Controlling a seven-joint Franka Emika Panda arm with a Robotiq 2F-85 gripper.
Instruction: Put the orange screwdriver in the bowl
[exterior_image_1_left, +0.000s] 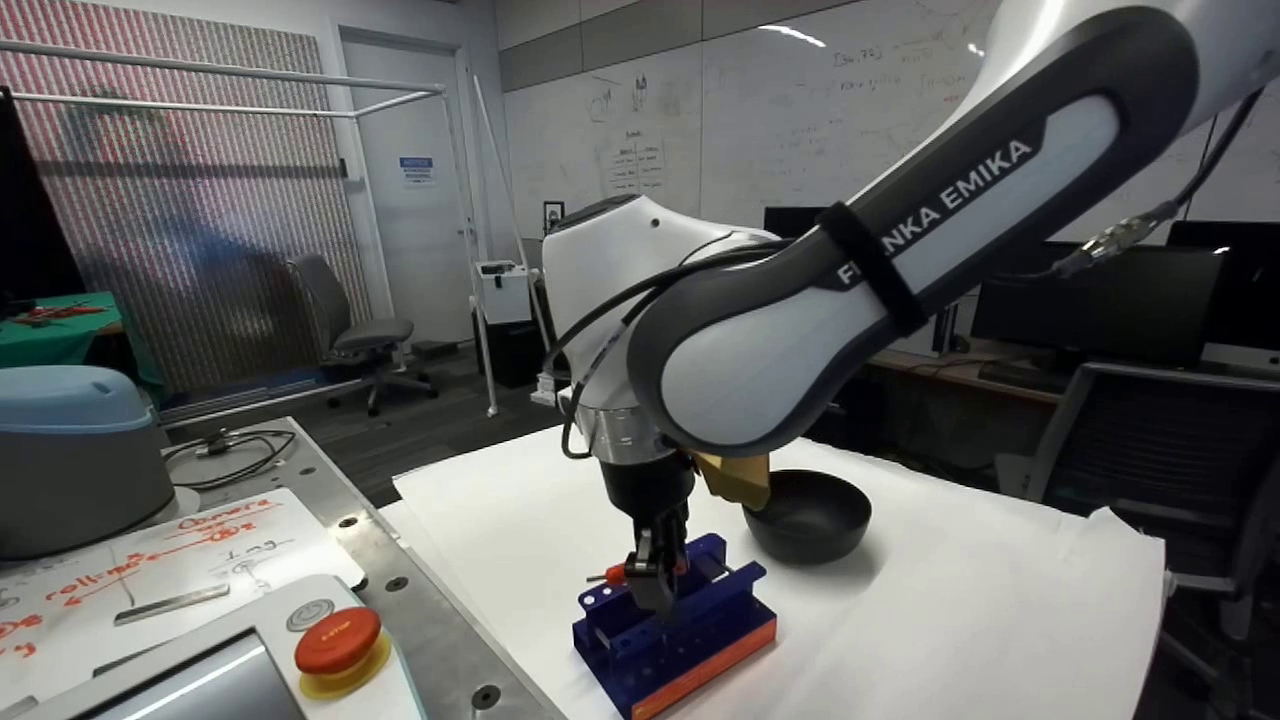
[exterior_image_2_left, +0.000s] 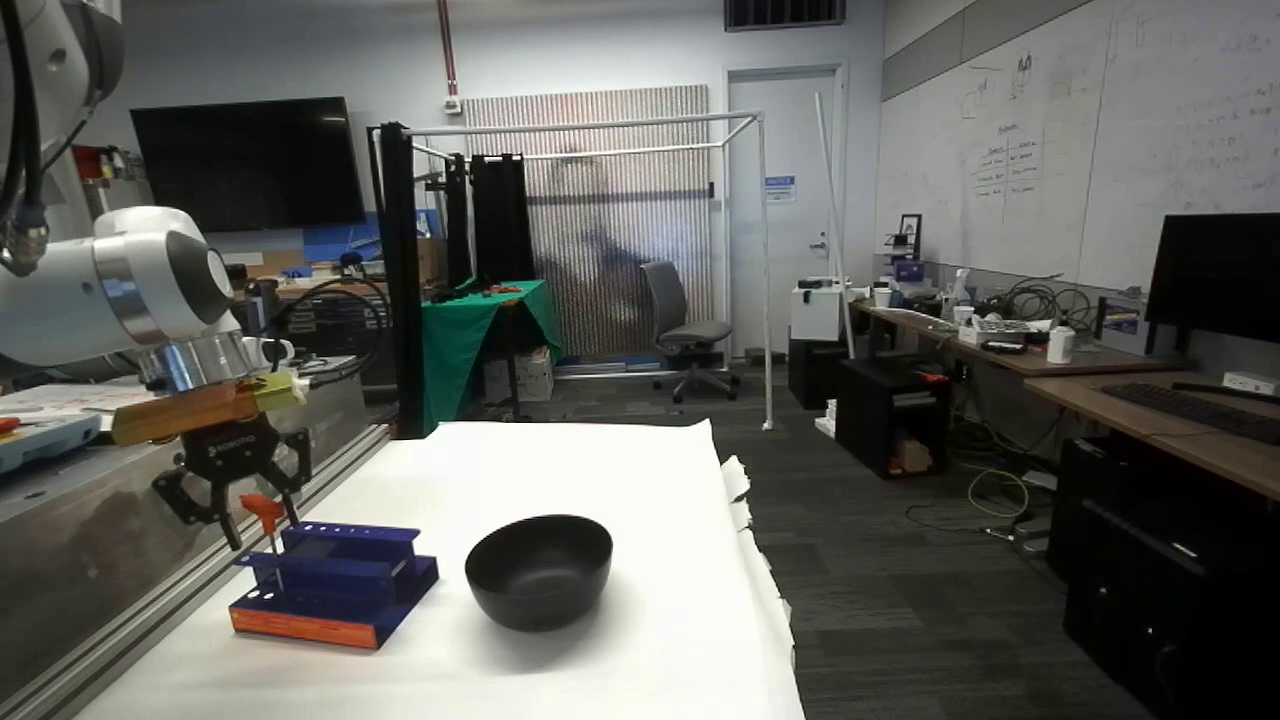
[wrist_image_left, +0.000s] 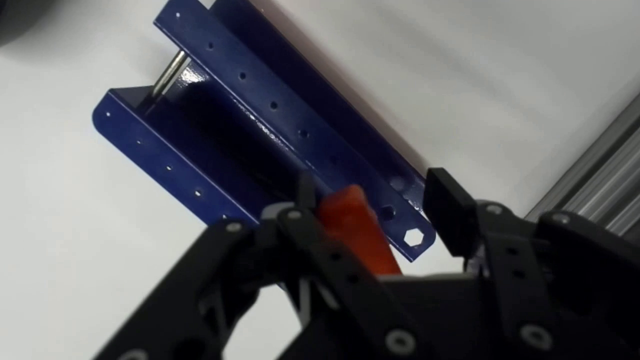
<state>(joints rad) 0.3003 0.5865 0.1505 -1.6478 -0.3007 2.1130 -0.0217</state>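
Note:
The orange screwdriver stands upright in the blue rack, its handle up and its thin shaft down in the rack. Its handle also shows in the wrist view and partly behind a finger in an exterior view. My gripper is open, its fingers on either side of the handle. In the wrist view the gripper has the handle close to its left finger, with a gap to the right finger. The black bowl sits on the white table and looks empty; it also shows in an exterior view.
The blue rack with an orange strip along its base stands under the gripper, beside the bowl. It also shows in the wrist view. A metal rail runs along the edge of the white sheet. A red stop button is nearby.

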